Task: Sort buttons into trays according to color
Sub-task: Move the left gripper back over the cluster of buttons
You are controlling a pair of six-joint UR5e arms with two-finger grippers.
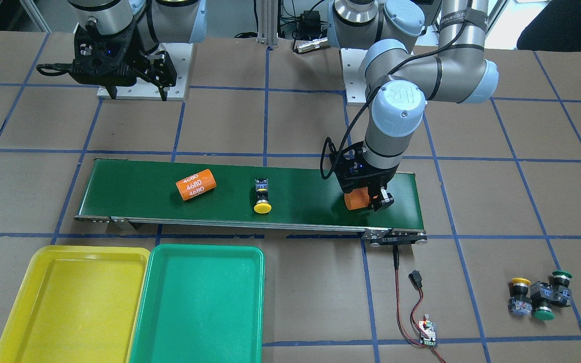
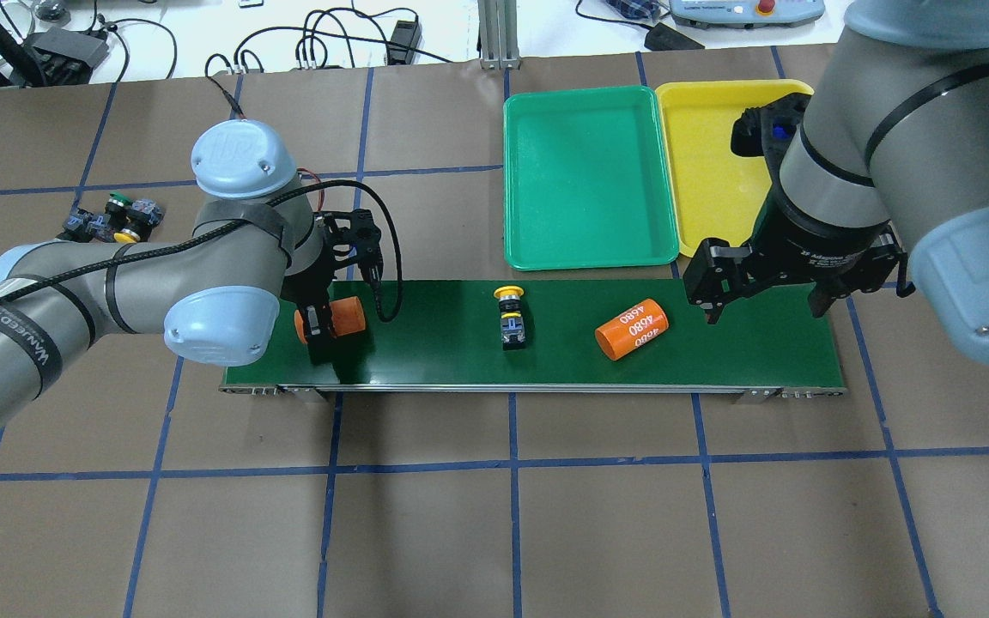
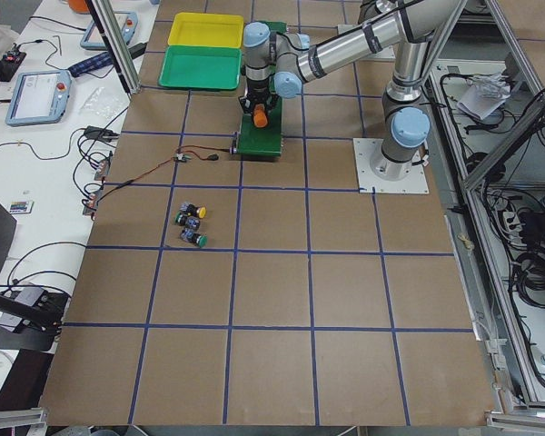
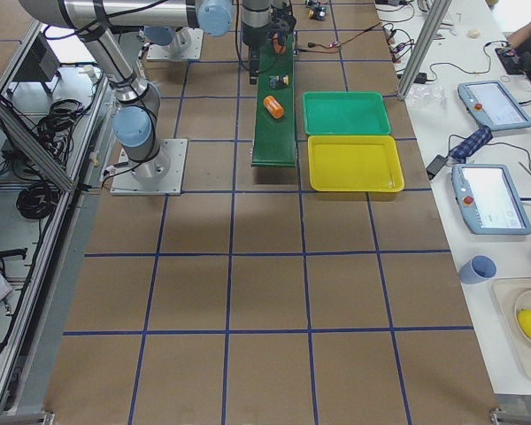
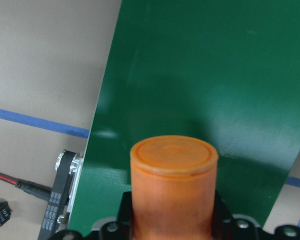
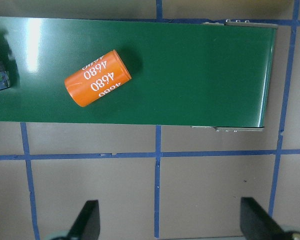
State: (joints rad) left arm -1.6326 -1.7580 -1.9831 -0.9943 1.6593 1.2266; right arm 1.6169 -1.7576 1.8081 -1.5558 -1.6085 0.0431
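Note:
One yellow button (image 1: 262,196) lies on the conveyor belt (image 1: 310,191), also in the overhead view (image 2: 511,318). A yellow button (image 1: 519,290) and two green buttons (image 1: 542,307) (image 1: 562,282) sit clustered on the table by the belt's left-arm end. The yellow tray (image 1: 68,302) and green tray (image 1: 199,302) stand side by side, both empty. My left gripper (image 2: 327,322) is opening around an orange cylinder (image 5: 172,185) at the belt's end. My right gripper (image 2: 761,296) is open and empty above the belt's other end, well above the surface.
A second orange cylinder marked 4680 (image 2: 631,329) lies on the belt between the yellow button and my right gripper. Red and black wires and a small circuit board (image 1: 427,333) lie on the table near the belt's motor end.

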